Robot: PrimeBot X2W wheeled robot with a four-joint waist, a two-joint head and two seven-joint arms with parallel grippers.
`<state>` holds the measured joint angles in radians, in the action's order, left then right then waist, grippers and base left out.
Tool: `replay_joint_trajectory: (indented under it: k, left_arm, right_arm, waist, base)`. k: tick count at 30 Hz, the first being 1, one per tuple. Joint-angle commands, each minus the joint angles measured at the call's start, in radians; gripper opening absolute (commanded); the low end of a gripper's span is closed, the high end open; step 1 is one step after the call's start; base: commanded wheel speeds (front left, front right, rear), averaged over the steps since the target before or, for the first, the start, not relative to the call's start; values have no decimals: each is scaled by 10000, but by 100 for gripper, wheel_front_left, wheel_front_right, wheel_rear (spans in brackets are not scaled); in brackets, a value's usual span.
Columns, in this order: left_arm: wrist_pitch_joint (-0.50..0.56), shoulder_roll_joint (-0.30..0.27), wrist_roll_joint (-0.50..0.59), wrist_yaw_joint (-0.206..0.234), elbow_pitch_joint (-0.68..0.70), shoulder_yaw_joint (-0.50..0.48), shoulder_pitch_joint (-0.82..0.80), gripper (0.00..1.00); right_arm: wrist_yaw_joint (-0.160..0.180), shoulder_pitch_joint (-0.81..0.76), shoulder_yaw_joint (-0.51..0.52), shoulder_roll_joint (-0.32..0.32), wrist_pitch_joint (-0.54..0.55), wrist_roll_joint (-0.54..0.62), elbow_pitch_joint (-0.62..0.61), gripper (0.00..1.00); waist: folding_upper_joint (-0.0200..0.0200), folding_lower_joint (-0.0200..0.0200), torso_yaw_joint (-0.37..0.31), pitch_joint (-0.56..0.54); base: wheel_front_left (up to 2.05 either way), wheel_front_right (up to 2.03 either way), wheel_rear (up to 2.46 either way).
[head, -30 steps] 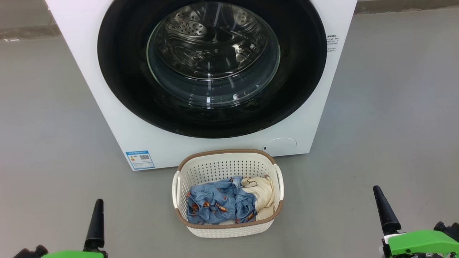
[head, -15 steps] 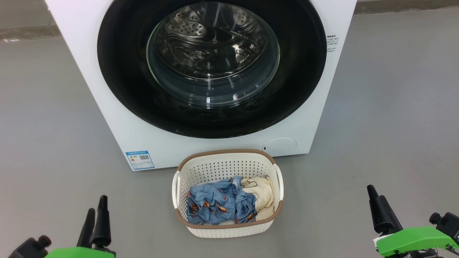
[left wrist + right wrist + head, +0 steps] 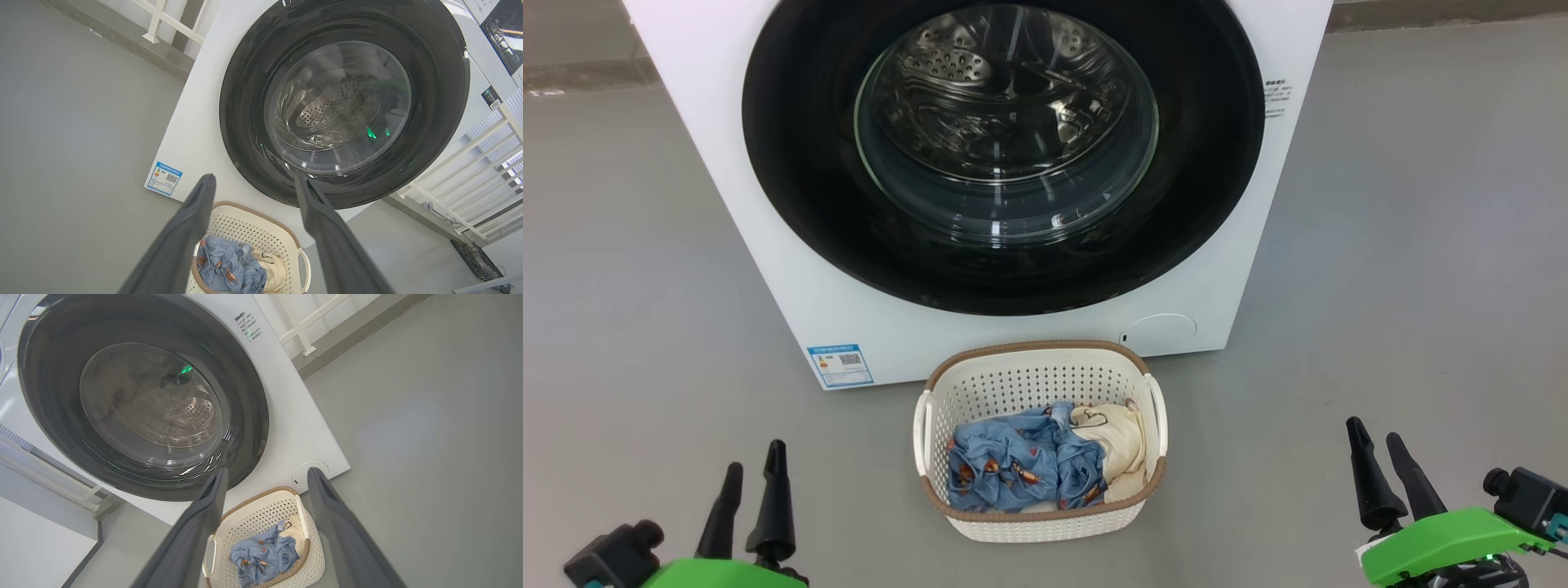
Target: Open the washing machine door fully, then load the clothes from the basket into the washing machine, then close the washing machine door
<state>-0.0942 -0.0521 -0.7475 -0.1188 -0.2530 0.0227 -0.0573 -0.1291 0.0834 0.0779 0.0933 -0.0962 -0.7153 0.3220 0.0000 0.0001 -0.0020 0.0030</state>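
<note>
The white washing machine (image 3: 727, 163) stands ahead with its black-rimmed door (image 3: 800, 204) lying flush against the front; the steel drum shows through the glass window (image 3: 1005, 122). On the floor right in front of it sits the cream basket (image 3: 1029, 384), holding the light blue garment (image 3: 1013, 465) and the cream-yellow garment (image 3: 1123, 449). My left gripper (image 3: 755, 457) is open, low and left of the basket. My right gripper (image 3: 1374, 430) is open, low and right of it. The left wrist view has my open left gripper (image 3: 254, 179) before the door (image 3: 245, 102) and basket (image 3: 253, 228); the right wrist view has my open right gripper (image 3: 268, 471) above the basket (image 3: 261, 514).
Grey floor (image 3: 1421, 245) spreads wide on both sides of the machine. A blue sticker (image 3: 840, 365) and a round cover (image 3: 1162, 331) mark the machine's lower front. White railings (image 3: 449, 171) (image 3: 302, 326) stand behind the machine on each side.
Both wrists have turned, so each gripper now shows two parted fingers instead of one. The left gripper has crept right and the right gripper left, toward the basket.
</note>
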Motion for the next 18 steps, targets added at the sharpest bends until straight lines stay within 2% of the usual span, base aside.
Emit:
replay_joint_trajectory:
  k: [1, 18]
  left_arm:
    - [-150, -194, 462, -68, 311, -150, -526, 100]
    - [-630, -292, 2367, -84, 266, 83, -607, 100]
  right_arm:
    - [-9, 509, -152, 95, -167, 489, -213, 100]
    - [-11, 710, -261, 104, -635, 2670, 23, 100]
  waist:
    - [0, -1, -2, 0]
    - [0, -1, -14, -5]
  base:
    - [0, 0, 0]
    - [0, 0, 0]
